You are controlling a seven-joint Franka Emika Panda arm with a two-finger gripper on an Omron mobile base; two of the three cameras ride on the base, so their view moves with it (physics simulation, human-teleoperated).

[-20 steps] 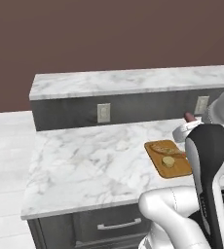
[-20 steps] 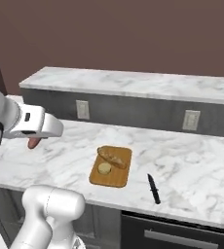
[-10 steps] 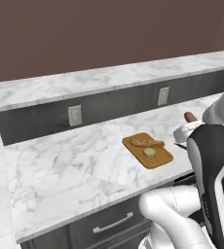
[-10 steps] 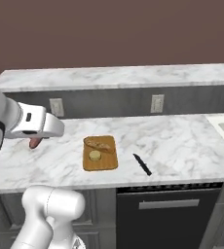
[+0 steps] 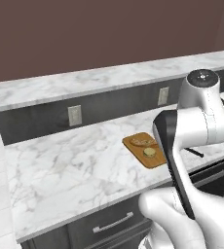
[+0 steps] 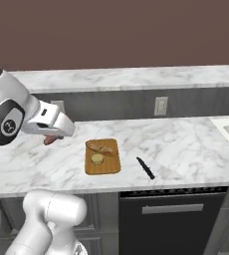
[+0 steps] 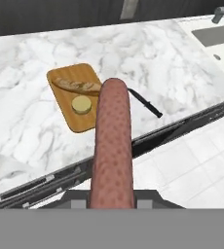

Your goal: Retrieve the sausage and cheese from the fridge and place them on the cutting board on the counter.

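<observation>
Reddish-brown sausage (image 7: 113,151) clenched in jaws, long axis pointing toward cutting board (image 7: 77,104)

A kitchen: marble counter (image 6: 186,144), cutting board (image 6: 103,156), black knife (image 6: 146,168), sink (image 7: 221,44), wall outlets (image 6: 160,105)

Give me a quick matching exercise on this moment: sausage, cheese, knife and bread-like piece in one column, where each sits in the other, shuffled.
Things:
1. sausage
2. cheese
3. knife
4. bread-like piece

Places:
A. flat on the counter, just off the cutting board
B. on the board's far part, lying slantwise across it
C. in the gripper, off the counter
D. on the board, beside the bread-like piece

Pairs: 1-C, 2-D, 3-A, 4-B
</observation>
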